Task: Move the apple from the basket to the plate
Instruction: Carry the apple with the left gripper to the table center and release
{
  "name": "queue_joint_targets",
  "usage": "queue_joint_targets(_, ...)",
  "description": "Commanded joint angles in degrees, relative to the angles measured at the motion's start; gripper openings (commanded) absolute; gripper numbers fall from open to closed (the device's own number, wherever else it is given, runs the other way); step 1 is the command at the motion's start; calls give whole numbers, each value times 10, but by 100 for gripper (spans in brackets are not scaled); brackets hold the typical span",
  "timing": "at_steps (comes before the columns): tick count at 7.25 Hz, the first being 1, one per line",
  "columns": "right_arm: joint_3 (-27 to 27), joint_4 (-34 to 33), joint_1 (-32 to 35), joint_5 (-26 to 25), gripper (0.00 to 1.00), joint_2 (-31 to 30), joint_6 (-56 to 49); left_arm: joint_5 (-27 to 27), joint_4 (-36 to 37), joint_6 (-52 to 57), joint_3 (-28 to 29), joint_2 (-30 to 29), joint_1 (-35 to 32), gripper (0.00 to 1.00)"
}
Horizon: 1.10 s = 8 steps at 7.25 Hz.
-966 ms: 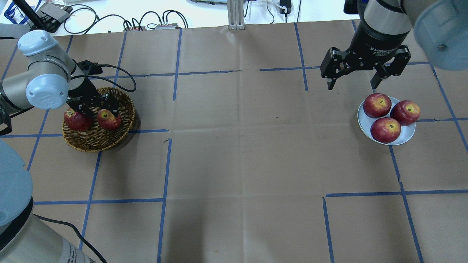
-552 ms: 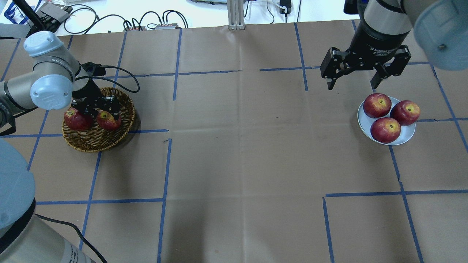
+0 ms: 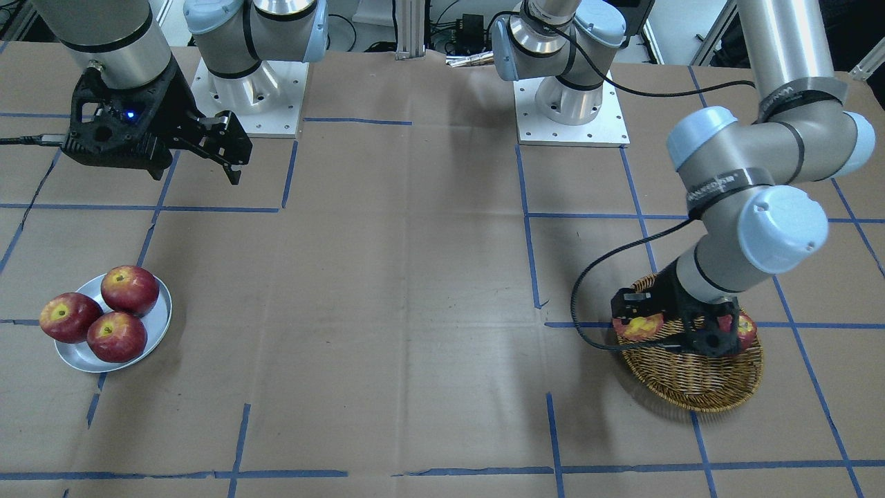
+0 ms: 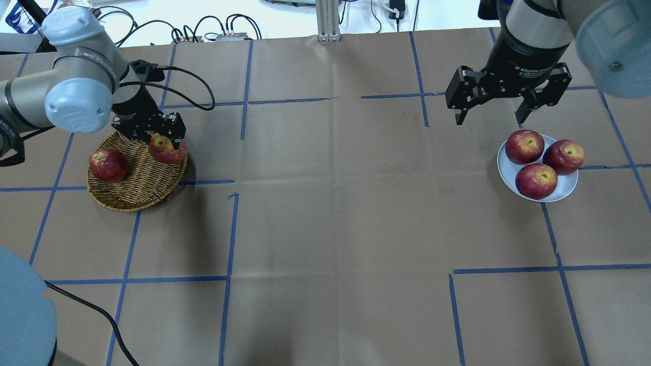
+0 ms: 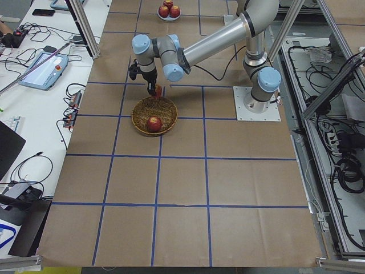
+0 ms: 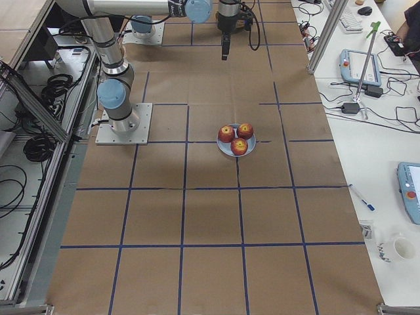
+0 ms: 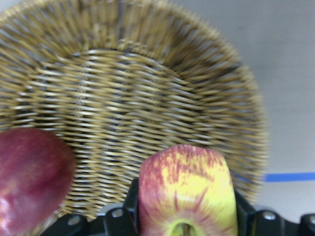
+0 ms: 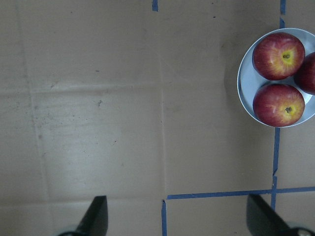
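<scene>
My left gripper is shut on the apple, red with big yellow streaks, and holds it raised over the far right rim of the woven basket. In the left wrist view the apple sits between the fingers, above the basket. It also shows in the front-facing view. The silver plate lies far to the right with three red apples on it. My right gripper hangs open and empty just behind the plate.
A dark red apple lies in the basket's left part, also in the left wrist view. Blue tape lines grid the brown paper table. Cables and gear lie past the far edge.
My left gripper has lifted the streaked apple off the basket floor and carried it toward the far right rim. The right arm has not moved.
</scene>
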Motion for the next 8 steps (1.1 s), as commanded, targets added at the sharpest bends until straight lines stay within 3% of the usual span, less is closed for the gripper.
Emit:
queue_joint_targets(1, 0, 0, 0, 0, 100, 0, 0, -3, -8, -125, 3, 7, -110, 40)
queue_joint_targets(4, 0, 0, 0, -1, 100, 0, 0, -14, 15, -262, 4, -24, -233, 40)
queue_joint_targets(5, 0, 0, 0, -1, 100, 0, 0, -40, 62, -299, 4, -43, -262, 40)
queue_joint_targets(8, 0, 0, 0, -1, 100, 0, 0, -41, 97, -329, 19, -98, -292, 43)
